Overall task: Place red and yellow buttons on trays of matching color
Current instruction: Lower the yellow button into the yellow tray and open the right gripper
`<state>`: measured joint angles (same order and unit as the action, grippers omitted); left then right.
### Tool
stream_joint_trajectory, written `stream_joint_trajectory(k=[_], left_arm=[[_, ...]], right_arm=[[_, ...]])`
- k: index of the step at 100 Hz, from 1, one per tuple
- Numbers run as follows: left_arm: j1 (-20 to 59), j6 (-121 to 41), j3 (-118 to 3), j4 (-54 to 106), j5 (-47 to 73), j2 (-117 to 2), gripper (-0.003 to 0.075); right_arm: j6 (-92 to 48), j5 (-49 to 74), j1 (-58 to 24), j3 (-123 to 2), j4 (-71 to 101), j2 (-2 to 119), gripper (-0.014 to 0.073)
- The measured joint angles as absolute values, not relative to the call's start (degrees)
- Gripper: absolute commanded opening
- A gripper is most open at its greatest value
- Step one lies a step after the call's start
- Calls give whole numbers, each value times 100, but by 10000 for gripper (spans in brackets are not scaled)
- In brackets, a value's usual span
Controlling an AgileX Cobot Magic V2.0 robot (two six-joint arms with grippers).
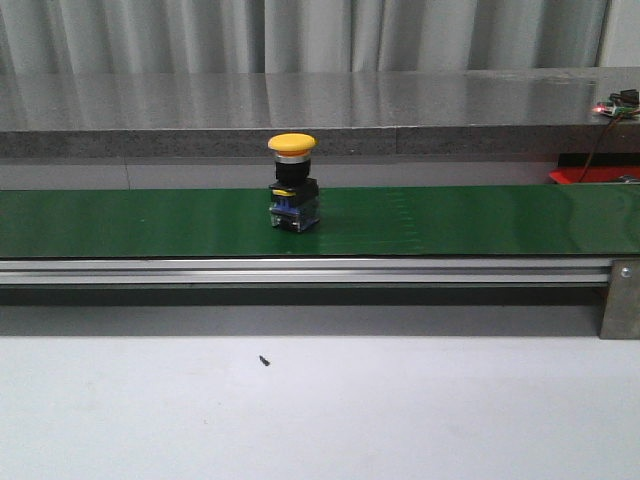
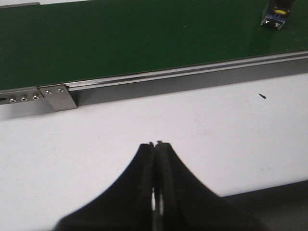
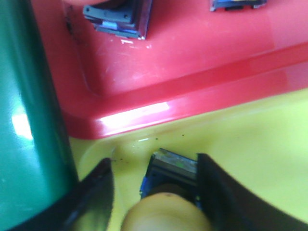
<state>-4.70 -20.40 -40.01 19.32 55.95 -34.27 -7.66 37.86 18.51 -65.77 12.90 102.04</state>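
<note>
A yellow button [image 1: 291, 185] stands upright on the green belt [image 1: 450, 220]; its base [image 2: 274, 15] shows at the edge of the left wrist view. My left gripper [image 2: 157, 144] is shut and empty over the white table, short of the belt. My right gripper [image 3: 154, 161] is open over the yellow tray [image 3: 250, 139]. Another yellow button [image 3: 168, 202] lies in that tray between the fingers, close against one finger and apart from the other. The red tray [image 3: 192, 53] next to it holds two button bases [image 3: 118, 17], only part of one red cap in view. Neither gripper shows in the front view.
The belt's metal rail [image 1: 300, 270] runs along its near side, with a bracket [image 2: 57, 96] at one end. The belt's end [image 3: 29, 120] stands close beside my right gripper. A grey ledge [image 1: 320, 140] lies behind the belt. A small black speck [image 1: 264, 360] is on the white table.
</note>
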Motion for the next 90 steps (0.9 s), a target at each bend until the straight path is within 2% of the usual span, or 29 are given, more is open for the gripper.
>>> stream_joint_trajectory(k=[26,65,90], left_arm=[[-470,-2040,-4001,1932,5595,-3427,-20],[-470,-2040,-4001,1932,5595,-3427,-20],[-470,-2040,-4001,1932,5595,-3427,-20]], right_arm=[[-763,3773,1851,-6577,1279,10138,477],[-868,3865,1828,-6577,1035,9212,476],[-1594,4163,1174,-6577,1013,8865,478]])
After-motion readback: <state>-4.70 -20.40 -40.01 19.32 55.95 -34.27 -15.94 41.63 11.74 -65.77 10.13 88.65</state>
